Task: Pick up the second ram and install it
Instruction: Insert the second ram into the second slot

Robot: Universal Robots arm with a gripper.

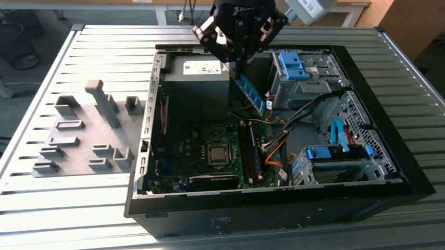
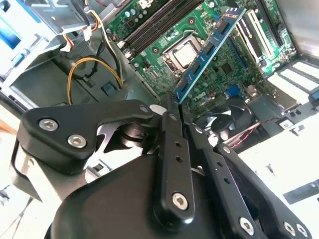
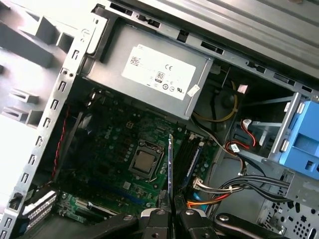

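- In the exterior view, the black multi-link hand [image 1: 237, 61] is seen above the open black computer case [image 1: 278, 208], which lies on the ribbed metal table [image 1: 41, 208].
- The second ram [image 1: 250, 94], a long, thin blue-green circuit-board stick with black chips, is clenched at one end between the fingers and hangs slanted into the case, held clear above the green motherboard [image 1: 201, 151].
- A grey plastic holder tray [image 1: 76, 140] with upright blocks is shown beside the case, toward the exterior view's left.
- In the second wrist view, the flat face of the second ram [image 2: 209, 50] with its row of chips is visible, running away from the closed hand [image 2: 172, 102] over the silver processor [image 2: 187, 54].
- In the first wrist view, the second ram [image 3: 170, 169] appears edge-on as a thin line above the hand [image 3: 171, 211]; the grey power supply box with its white label [image 3: 159, 72] and a bright blue plastic drive-bay latch [image 3: 304, 144] are also seen.
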